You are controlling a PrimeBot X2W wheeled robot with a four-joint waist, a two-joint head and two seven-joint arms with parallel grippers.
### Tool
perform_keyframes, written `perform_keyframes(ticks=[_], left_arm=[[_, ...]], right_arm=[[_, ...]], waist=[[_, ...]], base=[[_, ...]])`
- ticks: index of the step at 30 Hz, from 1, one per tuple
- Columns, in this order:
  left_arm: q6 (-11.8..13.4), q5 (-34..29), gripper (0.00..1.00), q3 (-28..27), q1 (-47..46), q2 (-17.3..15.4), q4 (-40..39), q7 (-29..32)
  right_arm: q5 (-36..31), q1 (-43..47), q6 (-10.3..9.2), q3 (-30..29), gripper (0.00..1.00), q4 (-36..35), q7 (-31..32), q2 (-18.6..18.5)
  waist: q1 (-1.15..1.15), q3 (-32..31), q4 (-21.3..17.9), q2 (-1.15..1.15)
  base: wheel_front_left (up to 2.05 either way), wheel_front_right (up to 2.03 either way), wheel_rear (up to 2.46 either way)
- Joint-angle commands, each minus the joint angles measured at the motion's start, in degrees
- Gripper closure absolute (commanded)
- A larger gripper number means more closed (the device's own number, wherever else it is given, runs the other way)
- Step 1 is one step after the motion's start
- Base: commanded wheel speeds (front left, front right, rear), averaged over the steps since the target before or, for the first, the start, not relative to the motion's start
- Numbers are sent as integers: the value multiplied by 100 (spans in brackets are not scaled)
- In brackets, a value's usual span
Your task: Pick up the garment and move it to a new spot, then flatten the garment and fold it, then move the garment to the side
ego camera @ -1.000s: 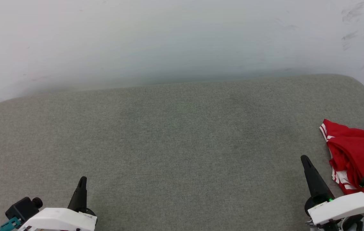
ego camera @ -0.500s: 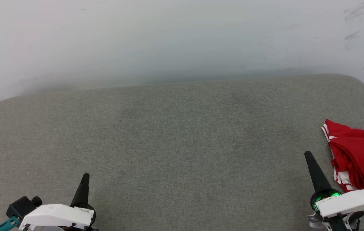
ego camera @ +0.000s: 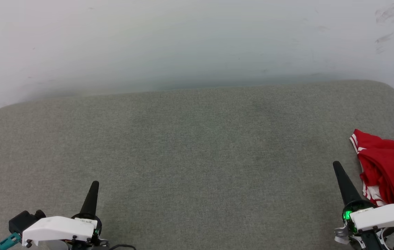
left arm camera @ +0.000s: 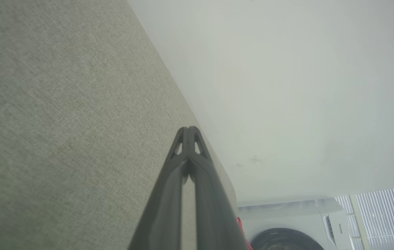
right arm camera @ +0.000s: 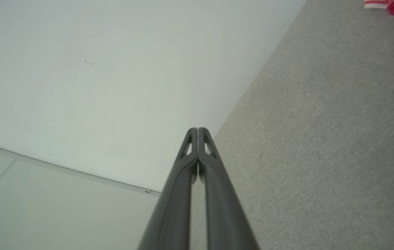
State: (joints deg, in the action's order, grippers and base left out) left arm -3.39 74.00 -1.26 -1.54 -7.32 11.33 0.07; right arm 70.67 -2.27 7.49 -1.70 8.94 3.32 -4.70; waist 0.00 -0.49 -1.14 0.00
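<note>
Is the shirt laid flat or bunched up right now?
Bunched. The shirt lies in a rumpled heap with overlapping folds at the right of the grey surface; part runs out of frame.

The garment (ego camera: pixel 387 165) lies at the padded surface's (ego camera: pixel 197 156) right edge, wall (ego camera: pixel 183 41) behind.

At three o'clock the garment (ego camera: pixel 387 163) is bright red with red-and-white striped trim, the cushion (ego camera: pixel 197 156) a flecked grey-green weave, the wall (ego camera: pixel 183 41) pale white with grey smudges, and the left gripper (ego camera: pixel 94 184) and right gripper (ego camera: pixel 336 164) black-fingered with white shells, the right one glowing green.
</note>
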Motion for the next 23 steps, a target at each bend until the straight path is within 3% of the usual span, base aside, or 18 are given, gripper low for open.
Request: perform_keyframes(ticks=[1,23], left_arm=[[-37,91,100,-53,-125,-6,-14,23],[-233,997,100,-262,-307,198,131,320]], right_arm=[[117,-112,1,-25,100,-16,9,-28],[1245,-282,1,-141,100,249,75,-4]], waist=[[0,1,2,0],[0,31,52,0]], base=[[0,0,0],[0,0,0]])
